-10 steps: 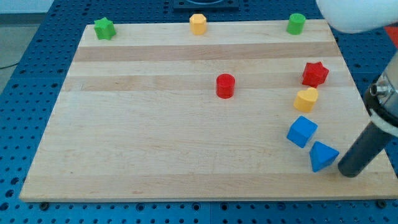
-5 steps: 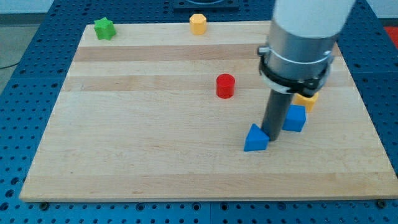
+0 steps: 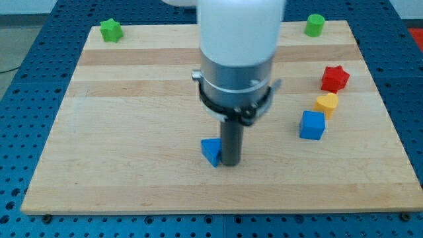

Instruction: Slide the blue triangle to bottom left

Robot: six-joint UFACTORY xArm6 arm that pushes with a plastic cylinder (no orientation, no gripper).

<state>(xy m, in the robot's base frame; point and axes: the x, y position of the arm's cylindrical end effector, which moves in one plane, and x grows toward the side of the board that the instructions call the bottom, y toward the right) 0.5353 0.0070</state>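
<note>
The blue triangle (image 3: pixel 211 151) lies on the wooden board (image 3: pixel 119 165), low and near the middle. My tip (image 3: pixel 230 162) stands right against its right side, touching it. The rod and the wide arm body above it hide part of the triangle's right edge and the board's middle.
A blue cube (image 3: pixel 312 125), a yellow block (image 3: pixel 326 104) and a red star (image 3: pixel 335 78) sit at the view's right. A green star (image 3: pixel 111 30) is at the top left, a green cylinder (image 3: pixel 314 24) at the top right. The arm hides the red cylinder and the top yellow block.
My tip has swept from the right edge to the left, pushing the blue triangle leftward across the bottom of the board. The blue cube shifted slightly.
</note>
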